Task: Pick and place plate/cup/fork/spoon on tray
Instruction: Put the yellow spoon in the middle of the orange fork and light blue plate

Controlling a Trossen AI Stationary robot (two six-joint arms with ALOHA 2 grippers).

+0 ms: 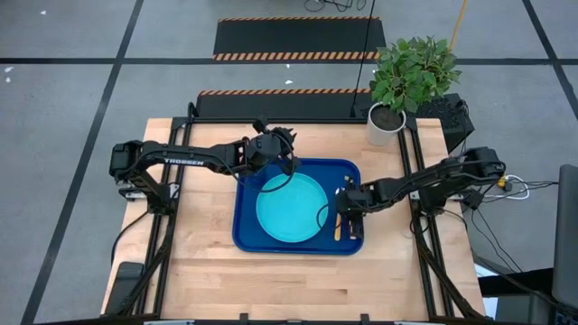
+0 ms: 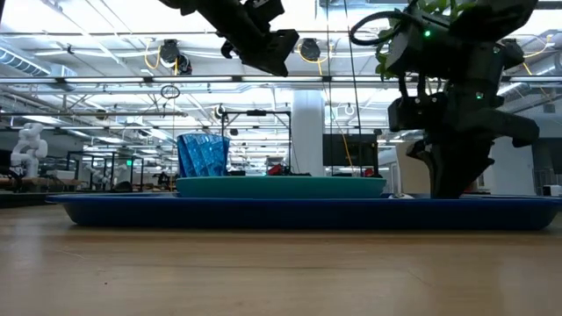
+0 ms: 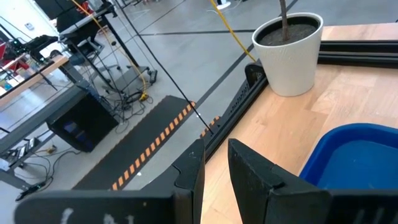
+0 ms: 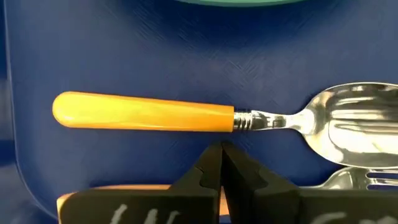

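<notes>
High view: tray (image 1: 246, 236), dark blue plastic with rounded corners, sits mid counter (image 1: 208, 271), which is light wood planks. Plate (image 1: 291, 208), round cyan with raised rim, lies inside the tray and covers about a third of it. Left gripper (image 1: 275, 150) hovers over the tray's far-left corner, its cable loop hanging over the plate edge. Right gripper (image 1: 348, 215) is low over the tray's right strip, beside the plate; an orange handle shows just next to it. White pot (image 1: 385, 125) with a leafy plant stands at the far right corner of the counter, well apart from the tray

Low view: tray rim is a long dark blue band across the counter, plate a flat teal slab on top. Cup (image 2: 203, 155), ribbed translucent blue, stands behind the plate's left end; can't tell from here whether it's on the plate or just beyond it. Right arm comes down to tray level on the right and blocks that end. Left arm is up high, clear of everything

Left wrist view: left jaws clenched down to a thin slit, nothing between them. Past them: counter edge, black frame rail, smooth white pot, a corner of the blue tray, striped floor mat

Right wrist view: right jaws pressed together, empty, tips just short of the spoon (image 4: 211, 116). It lies flat on the tray's finely textured floor; glossy orange handle, polished metal bowl. Fork (image 4: 367, 180) tines peek out just beside the spoon bowl, rest hidden by the jaws
</notes>
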